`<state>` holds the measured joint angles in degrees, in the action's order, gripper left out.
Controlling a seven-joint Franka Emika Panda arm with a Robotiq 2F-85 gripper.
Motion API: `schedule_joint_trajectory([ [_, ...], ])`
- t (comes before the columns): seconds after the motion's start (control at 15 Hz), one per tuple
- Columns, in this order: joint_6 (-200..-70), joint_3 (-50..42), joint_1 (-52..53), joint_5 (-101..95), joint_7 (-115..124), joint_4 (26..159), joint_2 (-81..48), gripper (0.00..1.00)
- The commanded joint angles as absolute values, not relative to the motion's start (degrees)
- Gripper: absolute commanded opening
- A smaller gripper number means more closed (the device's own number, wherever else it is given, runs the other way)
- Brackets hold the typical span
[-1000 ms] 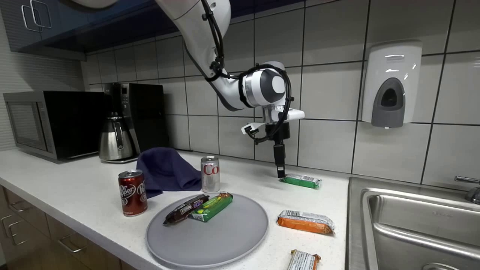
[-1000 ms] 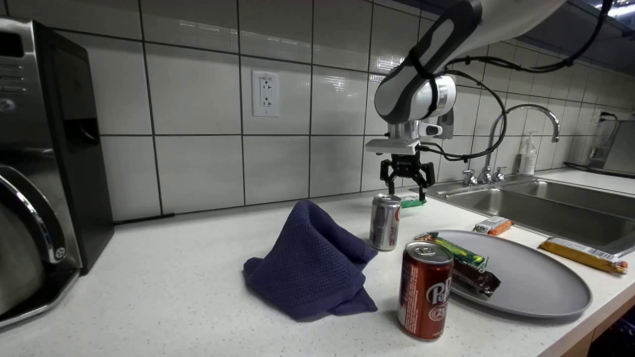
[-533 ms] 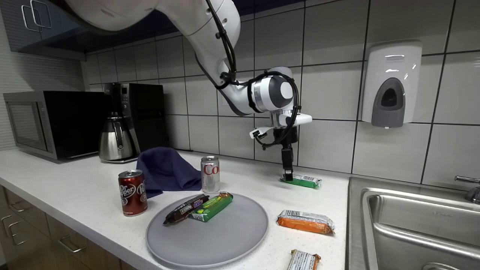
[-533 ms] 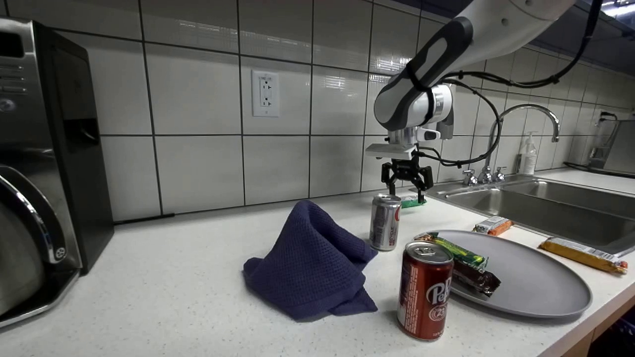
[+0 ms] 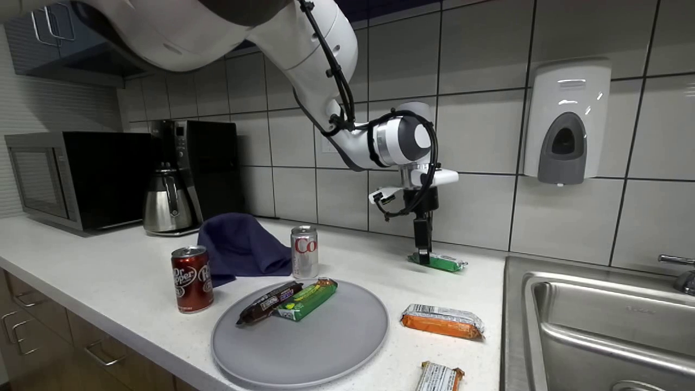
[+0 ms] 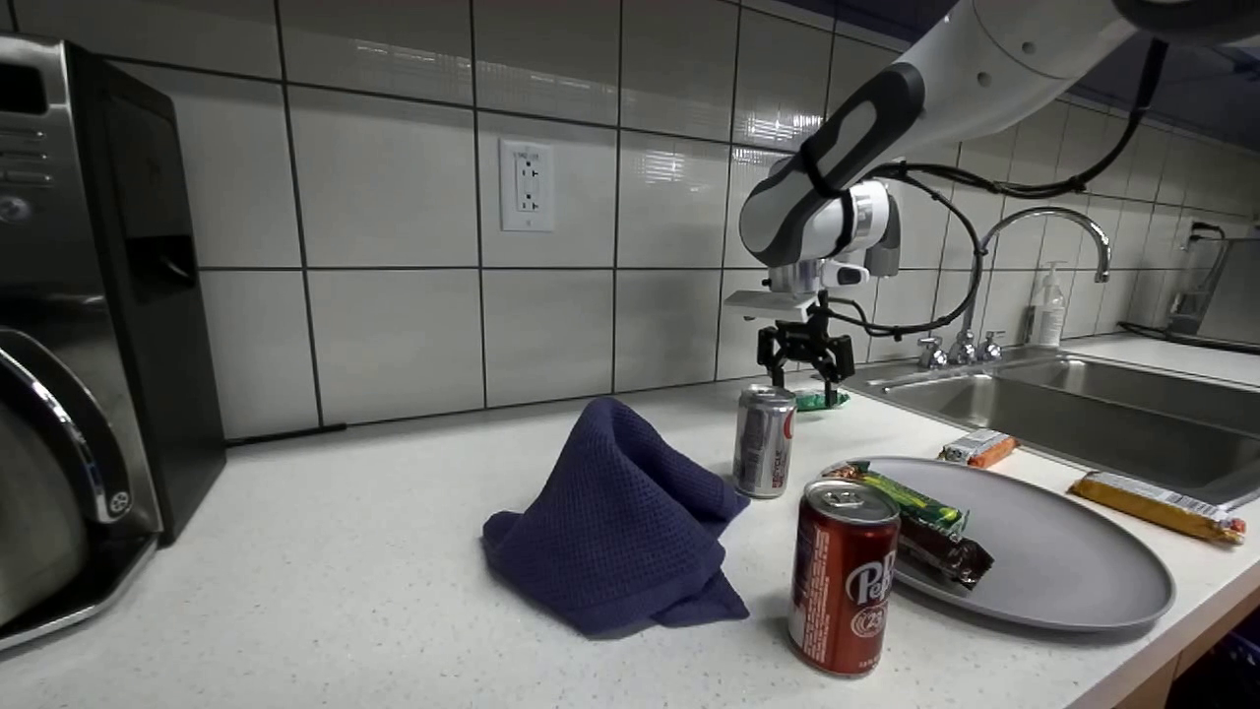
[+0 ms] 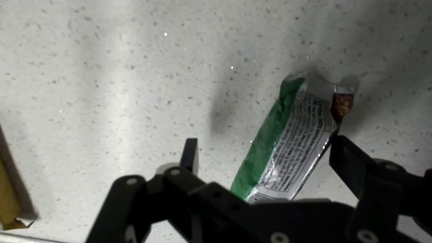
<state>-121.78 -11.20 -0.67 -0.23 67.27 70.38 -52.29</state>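
Observation:
A green and silver wrapped bar [image 7: 276, 148] lies on the white counter near the tiled wall. It also shows in both exterior views [image 5: 448, 263] [image 6: 813, 402]. My gripper [image 7: 264, 144] is open and low over the counter, pointing down, with the bar between its fingers. In the wrist view, the right finger [image 7: 349, 162] meets or overlaps the bar's silver edge; whether it presses on it I cannot tell. The left finger [image 7: 191, 155] stands apart from the bar. The bar lies slanted between them, its near end hidden by the gripper body. The gripper also shows in both exterior views [image 5: 423, 260] [image 6: 805, 391].
A silver can [image 5: 305, 255], a red can [image 5: 193, 282] and a blue cloth [image 5: 239, 247] stand left. A grey plate [image 5: 326, 353] holds a brown bar [image 5: 269, 304] and a green bar [image 5: 308, 300]. An orange bar [image 5: 442, 323] and a yellow bar [image 6: 1157, 504] lie near the sink [image 5: 624, 326].
My gripper has moved lower and to the right in an exterior view, coming over the left end of the green and silver bar. The bar has shifted slightly. Other things have not moved.

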Motion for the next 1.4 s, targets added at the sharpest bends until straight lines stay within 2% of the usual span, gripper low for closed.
schedule_joint_trajectory([
  [0.0,-118.18,-10.90,-1.51,0.98,68.93,65.11,-54.82,1.00],
  [0.47,-116.11,-10.96,-1.64,0.80,70.78,62.47,-56.29,1.00],
  [0.53,-115.87,-10.93,-1.67,0.80,70.95,62.20,-56.42,0.89],
  [0.6,-115.68,-10.90,-1.71,0.82,71.10,61.87,-56.58,0.74],
  [1.07,-114.53,-11.11,-1.70,0.41,72.81,60.37,-57.43,0.18],
  [1.13,-114.43,-11.38,-1.56,0.06,73.14,60.18,-57.49,0.15],
  [1.33,-114.32,-11.49,-1.56,-0.21,73.11,59.89,-57.65,0.15],
])
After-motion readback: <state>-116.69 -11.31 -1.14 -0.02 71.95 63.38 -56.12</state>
